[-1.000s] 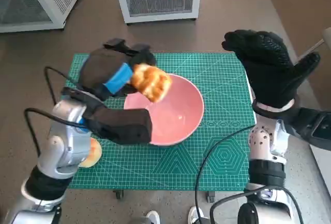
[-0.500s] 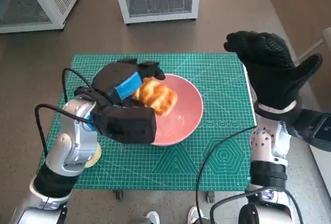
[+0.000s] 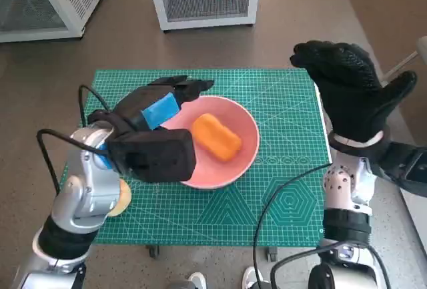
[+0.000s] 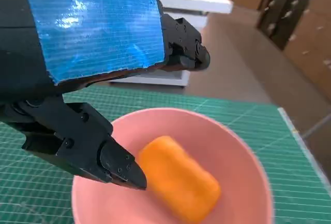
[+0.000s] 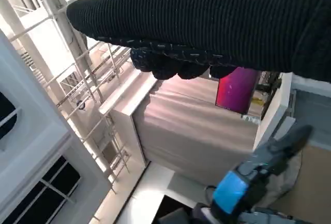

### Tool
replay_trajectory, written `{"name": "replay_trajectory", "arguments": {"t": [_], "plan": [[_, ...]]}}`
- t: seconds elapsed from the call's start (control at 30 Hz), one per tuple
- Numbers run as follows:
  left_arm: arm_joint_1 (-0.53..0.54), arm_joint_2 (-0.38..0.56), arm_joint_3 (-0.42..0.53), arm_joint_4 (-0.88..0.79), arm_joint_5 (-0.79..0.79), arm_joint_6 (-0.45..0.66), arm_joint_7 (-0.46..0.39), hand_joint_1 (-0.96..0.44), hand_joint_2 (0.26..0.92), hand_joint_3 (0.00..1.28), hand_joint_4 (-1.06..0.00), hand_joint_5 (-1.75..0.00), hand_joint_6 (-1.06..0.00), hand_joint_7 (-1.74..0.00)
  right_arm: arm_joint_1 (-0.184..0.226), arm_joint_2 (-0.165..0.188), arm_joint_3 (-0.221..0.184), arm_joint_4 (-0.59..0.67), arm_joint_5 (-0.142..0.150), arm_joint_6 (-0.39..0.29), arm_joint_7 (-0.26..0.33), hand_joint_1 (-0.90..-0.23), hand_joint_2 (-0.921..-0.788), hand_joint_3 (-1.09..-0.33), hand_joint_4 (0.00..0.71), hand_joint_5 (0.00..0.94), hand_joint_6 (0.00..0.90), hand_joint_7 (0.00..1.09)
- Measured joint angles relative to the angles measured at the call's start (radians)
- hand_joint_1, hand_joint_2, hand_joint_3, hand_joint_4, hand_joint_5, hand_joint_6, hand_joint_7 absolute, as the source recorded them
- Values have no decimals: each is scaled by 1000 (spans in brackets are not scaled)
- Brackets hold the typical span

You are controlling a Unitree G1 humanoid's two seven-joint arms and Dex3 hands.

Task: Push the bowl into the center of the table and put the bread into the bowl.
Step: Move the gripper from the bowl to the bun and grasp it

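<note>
Lying inside the pink bowl [image 3: 223,159] near the mat's [image 3: 293,202] middle, the bread [image 3: 216,137] is touching no hand. We are seeing our left hand [image 3: 155,112] hovering spread and empty over the bowl's rim, while our right hand [image 3: 350,89] is hanging open above the mat's right edge.

Change over the last second: the bread [image 3: 217,137], earlier held in the left hand [image 3: 160,105] above the far-left rim of the pink bowl [image 3: 247,159], now lies loose inside the bowl, clear of the fingers [image 4: 116,162]. The left hand has opened, its fingers spread over the bowl's far-left rim, and the left forearm has shifted slightly toward the bowl.
</note>
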Motion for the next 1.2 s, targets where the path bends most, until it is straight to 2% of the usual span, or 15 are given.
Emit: {"name": "replay_trajectory", "arguments": {"t": [0.23,0.37,0.57,0.83,1.03,1.2], "plan": [[54,62,82,-174,-42,91,-84,-172,755,4,1,1,-162,0,9,0,4,-6,1,0,0,-573,-921,-700,240,1,392,16],[106,112,169,-300,-73,153,-129,-167,754,3,1,1,-159,0,13,1,8,-14,0,0,0,-573,-921,-700,239,0,392,16],[223,195,366,-477,-151,215,-186,-142,753,2,1,1,-158,-1,17,1,13,-26,0,4,-4,-578,-921,-698,234,0,390,14],[412,286,607,-617,-239,272,-259,-114,733,0,1,1,-174,-8,21,-2,15,-28,2,9,-4,-580,-921,-690,226,0,386,12],[531,354,695,-700,-245,327,-287,-119,719,0,-15,-6,-191,-16,21,-6,15,-27,3,14,-3,-577,-921,-684,223,0,384,10],[598,365,713,-740,-254,341,-287,-121,714,0,-32,-10,-210,-22,21,-6,15,-27,3,15,-3,-578,-921,-679,224,1,380,8]]}}
